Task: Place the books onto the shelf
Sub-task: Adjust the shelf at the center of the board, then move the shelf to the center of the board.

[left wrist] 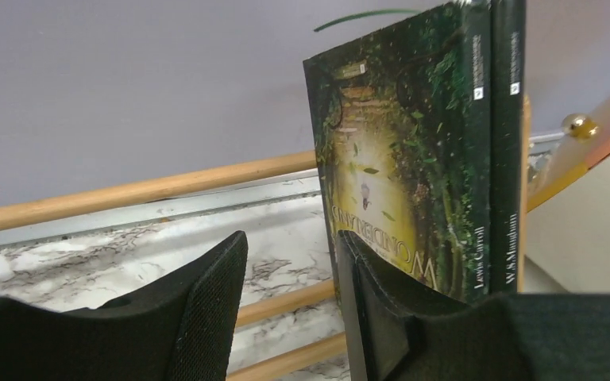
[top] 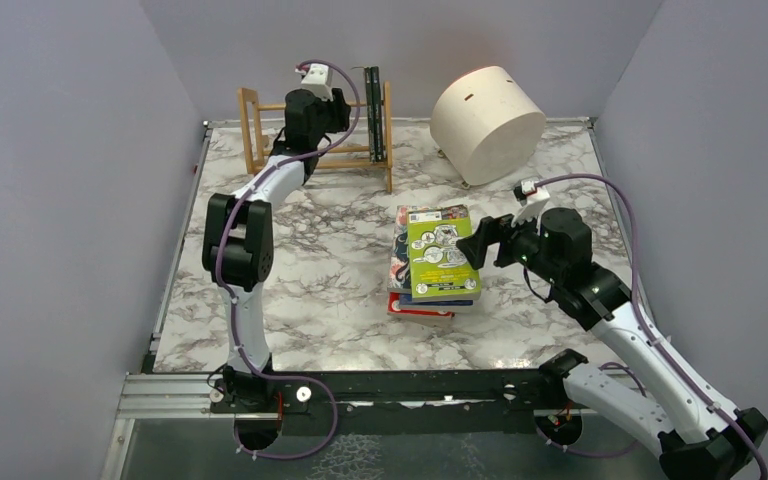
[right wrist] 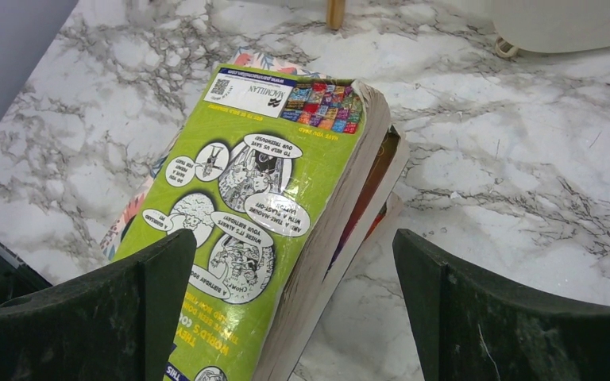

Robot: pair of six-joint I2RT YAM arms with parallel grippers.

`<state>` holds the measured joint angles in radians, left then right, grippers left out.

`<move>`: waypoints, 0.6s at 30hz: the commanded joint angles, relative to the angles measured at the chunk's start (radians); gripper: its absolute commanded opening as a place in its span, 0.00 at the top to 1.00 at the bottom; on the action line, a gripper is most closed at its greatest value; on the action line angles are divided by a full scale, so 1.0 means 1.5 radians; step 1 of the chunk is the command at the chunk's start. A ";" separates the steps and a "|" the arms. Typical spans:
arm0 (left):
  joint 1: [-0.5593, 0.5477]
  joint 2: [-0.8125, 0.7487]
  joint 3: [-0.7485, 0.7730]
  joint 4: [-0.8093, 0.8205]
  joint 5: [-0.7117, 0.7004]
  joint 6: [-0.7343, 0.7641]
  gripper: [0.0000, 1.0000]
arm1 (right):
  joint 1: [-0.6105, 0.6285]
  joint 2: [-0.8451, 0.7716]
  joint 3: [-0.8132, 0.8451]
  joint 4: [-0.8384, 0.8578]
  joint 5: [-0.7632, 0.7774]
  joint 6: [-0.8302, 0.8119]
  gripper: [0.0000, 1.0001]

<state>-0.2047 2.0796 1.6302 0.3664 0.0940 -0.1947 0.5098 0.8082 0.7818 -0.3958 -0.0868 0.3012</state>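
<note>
High rear view over table (top: 340, 270), left wrist close at shelf (left wrist: 127, 193), right wrist above book stack (right wrist: 270, 182), both shared overhead

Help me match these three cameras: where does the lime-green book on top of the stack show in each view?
Top external: lime-green paperback book, right of centre, topping the stack.
Left wrist: not in it.
Right wrist: left of centre, running to the bottom edge.
Shared landmark: white grey-veined marble tabletop, in all three.
</note>
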 commanded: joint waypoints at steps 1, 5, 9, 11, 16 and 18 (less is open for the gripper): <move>0.001 -0.037 -0.017 -0.021 0.002 -0.059 0.61 | 0.004 -0.022 -0.009 0.017 0.014 -0.004 0.07; -0.005 -0.015 -0.004 -0.046 0.021 -0.062 0.61 | 0.004 -0.025 -0.006 0.013 0.020 -0.004 0.07; -0.010 0.004 0.016 -0.094 0.034 -0.065 0.61 | 0.004 -0.026 -0.007 0.014 0.024 -0.004 0.07; -0.013 0.006 0.019 -0.116 0.036 -0.070 0.61 | 0.003 -0.026 -0.008 0.016 0.024 -0.004 0.07; -0.019 0.012 0.038 -0.181 0.034 -0.079 0.61 | 0.004 -0.028 -0.008 0.013 0.025 -0.005 0.07; -0.020 0.017 0.045 -0.205 0.039 -0.082 0.61 | 0.004 -0.029 -0.008 0.013 0.026 -0.005 0.07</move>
<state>-0.2260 2.0907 1.6470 0.1532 0.1230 -0.2962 0.5095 0.7792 0.7818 -0.3962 -0.0723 0.3012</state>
